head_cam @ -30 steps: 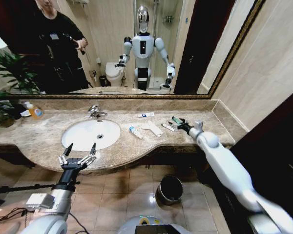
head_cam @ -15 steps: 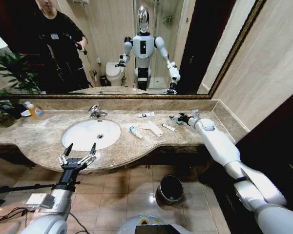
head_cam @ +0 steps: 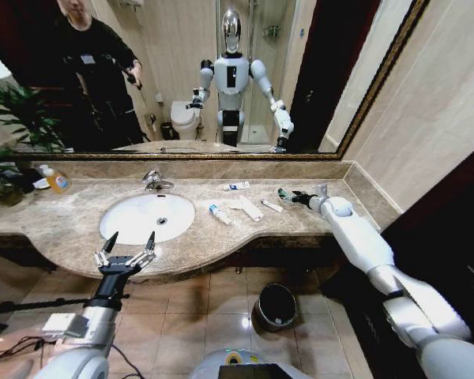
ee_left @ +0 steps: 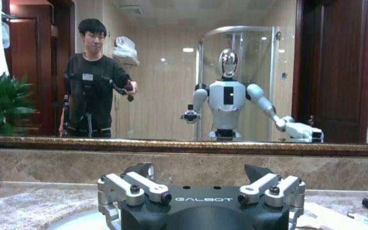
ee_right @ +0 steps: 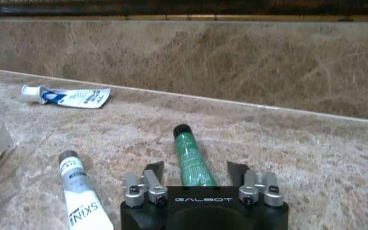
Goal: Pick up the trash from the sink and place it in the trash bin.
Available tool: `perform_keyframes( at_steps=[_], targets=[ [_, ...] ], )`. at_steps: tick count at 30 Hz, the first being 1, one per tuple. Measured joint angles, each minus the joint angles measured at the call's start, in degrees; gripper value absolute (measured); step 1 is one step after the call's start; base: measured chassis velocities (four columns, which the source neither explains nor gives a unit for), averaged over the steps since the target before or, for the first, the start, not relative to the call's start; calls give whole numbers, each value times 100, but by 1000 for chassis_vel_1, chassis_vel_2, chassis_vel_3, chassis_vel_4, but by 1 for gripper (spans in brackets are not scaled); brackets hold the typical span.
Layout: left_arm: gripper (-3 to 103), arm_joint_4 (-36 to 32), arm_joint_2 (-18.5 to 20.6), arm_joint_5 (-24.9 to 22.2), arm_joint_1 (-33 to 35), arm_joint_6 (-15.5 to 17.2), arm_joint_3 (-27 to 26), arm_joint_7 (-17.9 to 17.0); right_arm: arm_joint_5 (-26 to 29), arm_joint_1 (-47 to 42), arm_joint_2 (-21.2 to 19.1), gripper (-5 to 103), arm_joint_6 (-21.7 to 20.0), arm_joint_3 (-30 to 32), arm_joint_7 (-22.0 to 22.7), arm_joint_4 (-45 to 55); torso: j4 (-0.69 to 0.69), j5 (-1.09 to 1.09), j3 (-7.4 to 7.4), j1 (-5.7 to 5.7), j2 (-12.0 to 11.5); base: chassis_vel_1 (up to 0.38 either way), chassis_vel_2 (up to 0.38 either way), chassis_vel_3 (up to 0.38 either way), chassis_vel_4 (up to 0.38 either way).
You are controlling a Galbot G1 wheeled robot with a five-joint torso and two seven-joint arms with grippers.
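Right hand open, straddling green tube on surface; nothing binned yet. Left hand open, idle.

Trash lies on counter right of sink.

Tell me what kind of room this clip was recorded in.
Most likely a hotel-style bathroom: an oval white sink with a chrome faucet set in a brown marble counter, a wide gold-framed mirror above it, and a white toilet reflected in that mirror.
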Motion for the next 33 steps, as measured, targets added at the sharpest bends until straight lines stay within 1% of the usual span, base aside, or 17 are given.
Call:
perform_keyframes(
  at_steps=[3, 5, 6, 9, 10, 11, 12, 14, 18, 20, 21, 23, 24, 26, 28, 31, 33],
  targets=[
    [100, 0, 0, 0, 0, 0, 0, 0, 0, -25, -2, 63, 5, 7, 0, 30, 0, -1, 0, 0, 0, 0, 0, 0, 0],
    [100, 0, 0, 0, 0, 0, 0, 0, 0, -25, 0, 63, 6, 7, 2, 39, 0, -1, 0, 0, 0, 0, 0, 0, 0],
    [100, 0, 0, 0, 0, 0, 0, 0, -1, -25, 13, 57, 7, 8, 14, 53, 0, -1, 0, 0, 0, 0, 0, 0, 0],
    [100, 0, 0, 0, 0, 0, 0, 0, -2, -28, 24, 52, 7, 13, 32, 68, 1, 0, 0, 0, 0, 0, 0, 0, 0],
    [100, 0, 0, 0, 0, 0, 0, 0, -5, -34, 28, 47, 7, 16, 41, 77, 1, -1, 0, 0, 0, 0, 0, 0, 0],
    [100, 0, 0, 0, 0, 0, 0, 0, -12, -47, 31, 47, 9, 18, 52, 88, 1, -1, 0, 0, 0, 0, 0, 0, 0],
    [100, 0, 0, 0, 0, 0, 0, 0, -25, -61, 34, 36, 18, 19, 64, 93, 0, 0, 0, 0, 0, 0, 0, 0, 0],
    [100, 0, 0, 0, 0, 0, 0, 0, -32, -71, 38, 36, 35, 20, 75, 93, 0, -1, 0, 0, 0, 0, 0, 0, 0],
    [100, 0, 0, 0, 0, 0, 0, 0, -53, -122, 54, 15, 84, 49, 143, 145, 0, -1, 0, 0, 0, 0, 0, 0, 0],
    [100, 0, 0, 0, 0, 0, 0, 0, -54, -140, 54, 15, 87, 59, 163, 174, 0, -2, 0, 0, 0, 0, 0, 0, 0],
    [100, 0, 0, 0, 0, 0, 0, 0, -61, -199, 52, 8, 92, 119, 211, 264, 1, 1, 0, 0, 0, 0, 0, 0, 0],
    [100, 0, 0, 0, 0, 0, 0, 0, -65, -232, 48, 8, 104, 152, 233, 313, 1, 1, 0, 0, 0, 0, 0, 0, 0],
    [100, 0, 0, 0, 0, 0, 0, 0, -64, -287, 39, 5, 126, 198, 275, 396, 1, 0, 0, 0, 0, 0, 0, 0, 0],
    [100, 0, 0, 0, 0, 0, 0, 0, 6, -539, -28, 4, 168, 344, 531, 778, 1, 1, 0, 0, 0, 0, 0, 0, 0],
    [100, 0, 0, 0, 0, 0, 0, 0, 47, -613, -50, 4, 173, 392, 595, 896, 1, 1, 0, 0, 0, 0, 0, 0, 0],
    [100, 0, 0, 0, 0, 0, 0, 0, 175, -954, -151, 4, 176, 654, 804, 1432, 1, 0, 0, 0, 0, 0, 0, 0, 0],
    [100, 0, 0, 0, 1, 0, 0, 0, 301, -1344, -308, 4, 176, 990, 950, 2026, 0, -3, 0, 0, 0, 0, 0, 0, 0]
  ],
)
